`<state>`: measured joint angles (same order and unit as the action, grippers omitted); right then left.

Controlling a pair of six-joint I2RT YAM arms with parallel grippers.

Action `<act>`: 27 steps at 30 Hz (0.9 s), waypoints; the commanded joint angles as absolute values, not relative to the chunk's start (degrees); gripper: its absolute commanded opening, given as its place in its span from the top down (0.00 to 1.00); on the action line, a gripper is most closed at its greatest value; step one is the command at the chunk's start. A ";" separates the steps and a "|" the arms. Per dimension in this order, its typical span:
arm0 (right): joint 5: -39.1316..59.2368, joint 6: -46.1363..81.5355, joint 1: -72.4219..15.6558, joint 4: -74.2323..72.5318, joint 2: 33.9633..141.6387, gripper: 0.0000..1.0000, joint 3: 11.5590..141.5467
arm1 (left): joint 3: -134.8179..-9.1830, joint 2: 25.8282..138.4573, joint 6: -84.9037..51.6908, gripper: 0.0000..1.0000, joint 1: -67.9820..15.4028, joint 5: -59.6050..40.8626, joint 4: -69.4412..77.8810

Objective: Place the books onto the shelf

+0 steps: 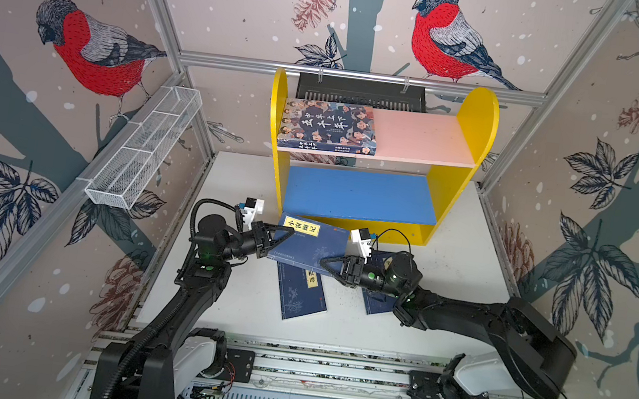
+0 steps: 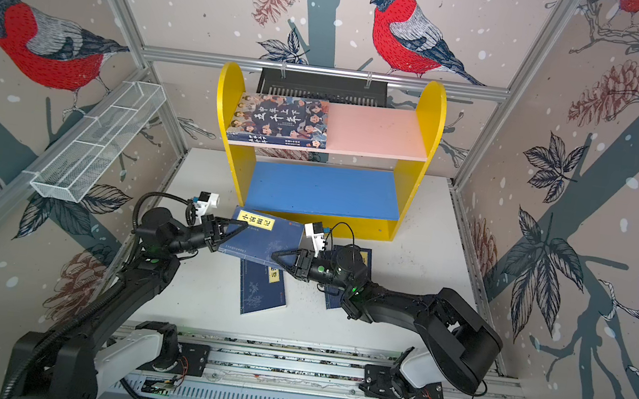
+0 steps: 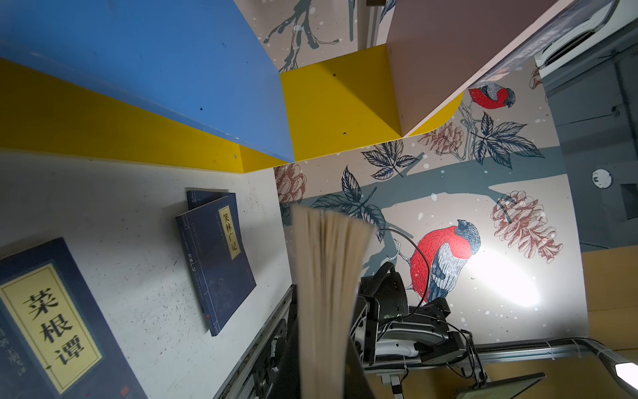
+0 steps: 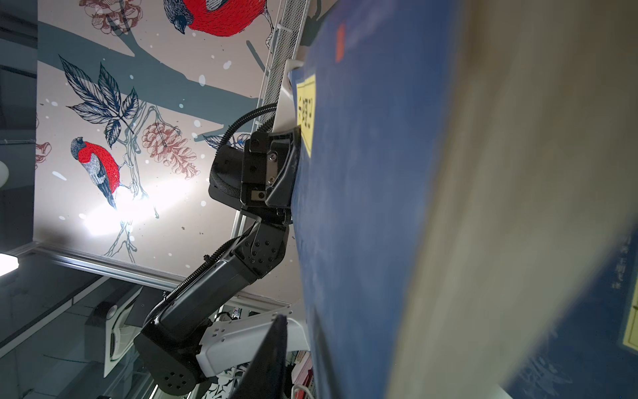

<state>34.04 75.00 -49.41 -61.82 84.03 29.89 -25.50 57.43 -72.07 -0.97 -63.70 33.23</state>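
- Black left arm (image 1: 187,300) and right arm (image 1: 462,315) reach over the white table (image 1: 463,270).
- Yellow-sided shelf (image 1: 475,116) holds the illustrated book (image 1: 329,126) flat on its pink board (image 1: 422,138).
- Raised navy book (image 1: 311,250) hangs tilted before the shelf.
- Left gripper (image 1: 288,232) clamps its edge.
- Right gripper (image 1: 324,262) straddles its corner; whether it grips cannot be told.

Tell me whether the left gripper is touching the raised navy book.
Touching. The right wrist view shows the left gripper shut on the edge of the raised navy book, pressed against its cover.
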 commanded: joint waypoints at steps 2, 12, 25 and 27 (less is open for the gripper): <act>33.52 73.80 -48.54 -62.86 83.97 0.83 30.32 | -25.10 57.20 -71.30 1.00 -0.79 -63.83 34.89; 38.17 71.39 -43.53 -57.92 85.04 0.98 33.99 | -30.58 55.17 -51.19 0.10 2.82 -53.70 7.12; 47.08 57.91 -32.96 -33.45 88.88 0.98 48.07 | -40.39 53.84 -37.14 0.11 4.92 -49.81 -6.41; 48.31 59.01 -31.69 -35.33 91.14 0.99 49.63 | -40.54 53.61 -37.18 0.11 4.97 -51.42 -5.80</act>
<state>45.19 61.30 -32.67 -35.83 89.56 48.05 -39.90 53.95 -40.10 4.78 -49.78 -4.64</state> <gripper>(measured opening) 0.125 0.889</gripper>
